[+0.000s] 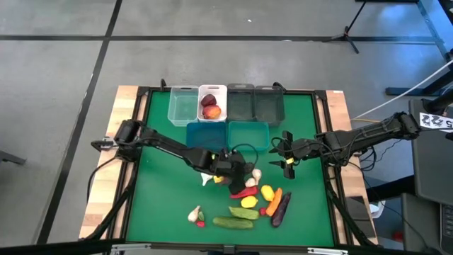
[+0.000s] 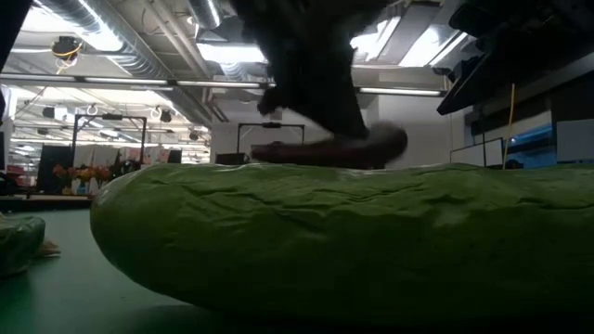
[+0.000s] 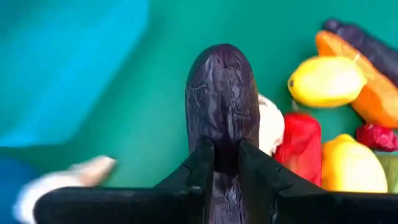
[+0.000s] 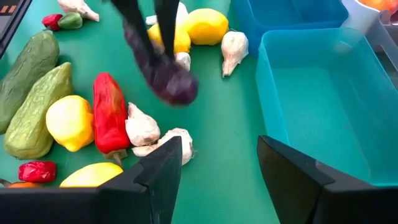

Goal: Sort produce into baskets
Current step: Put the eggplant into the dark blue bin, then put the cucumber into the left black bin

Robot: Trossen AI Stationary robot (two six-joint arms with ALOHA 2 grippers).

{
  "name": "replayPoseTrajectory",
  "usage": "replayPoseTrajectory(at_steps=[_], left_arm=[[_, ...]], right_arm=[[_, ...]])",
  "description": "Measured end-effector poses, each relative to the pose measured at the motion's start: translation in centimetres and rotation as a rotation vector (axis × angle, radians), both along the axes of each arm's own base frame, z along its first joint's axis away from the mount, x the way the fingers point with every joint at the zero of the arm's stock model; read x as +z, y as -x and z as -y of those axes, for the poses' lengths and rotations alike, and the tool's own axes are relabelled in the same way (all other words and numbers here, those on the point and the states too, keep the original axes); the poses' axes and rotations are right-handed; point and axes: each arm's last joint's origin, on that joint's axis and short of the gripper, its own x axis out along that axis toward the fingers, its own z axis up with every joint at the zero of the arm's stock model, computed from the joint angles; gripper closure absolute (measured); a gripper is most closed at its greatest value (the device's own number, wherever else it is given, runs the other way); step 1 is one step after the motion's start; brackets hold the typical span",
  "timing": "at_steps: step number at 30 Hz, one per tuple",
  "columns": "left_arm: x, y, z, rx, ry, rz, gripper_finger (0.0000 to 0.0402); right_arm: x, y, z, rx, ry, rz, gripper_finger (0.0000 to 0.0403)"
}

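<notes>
1. Fingers (image 3: 202, 165) of the left gripper (image 3: 225, 163) pinch a dark purple wrinkled toy eggplant (image 3: 222, 99), lifted above the green table mat (image 1: 159, 184) at about 10 o'clock from the produce pile.
2. At 12 o'clock stand the blue plastic bin (image 1: 205, 133) and teal plastic bin (image 4: 323, 93).
3. At 3 o'clock, the right gripper (image 4: 219, 163) hovers, jaws wide, holding nothing.

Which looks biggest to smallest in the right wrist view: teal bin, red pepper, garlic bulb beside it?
1. teal bin, largest by far
2. red pepper
3. garlic bulb, smallest

Pepper and garlic lie side by side, so nearness barely skews them.
</notes>
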Motion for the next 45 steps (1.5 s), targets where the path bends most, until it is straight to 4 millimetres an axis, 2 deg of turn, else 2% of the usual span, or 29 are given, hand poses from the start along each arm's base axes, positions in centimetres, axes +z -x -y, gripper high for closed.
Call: replayPoseTrajectory(at_steps=[5,11,17,21,26,34,45], left_arm=[[3.3,1.8,-1.3,0.036,-0.110,0.000,0.0355],[6.7,5.0,-3.8,0.072,-0.275,-0.103,0.0356],[8.1,7.6,-6.3,0.021,-0.422,-0.290,0.0356],[7.8,8.3,-7.3,-0.073,-0.487,-0.423,0.0356],[6.5,8.4,-8.2,-0.142,-0.523,-0.497,0.0356],[3.5,8.2,-9.0,-0.254,-0.491,-0.473,0.0356],[0.9,9.0,-12.2,-0.264,-0.407,-0.510,0.0356]], right_arm=[[0.0,0.0,0.0,0.001,0.001,0.000,0.0194],[0.0,0.0,0.0,0.001,0.001,0.000,0.0194],[0.0,0.0,0.0,0.001,0.001,-0.002,0.0194],[0.0,0.0,0.0,0.001,0.001,-0.001,0.0194],[0.0,0.0,0.0,0.000,0.000,-0.001,0.0194],[0.0,0.0,0.0,0.001,0.000,0.000,0.0194],[0.0,0.0,0.0,0.001,0.000,0.000,0.0194]])
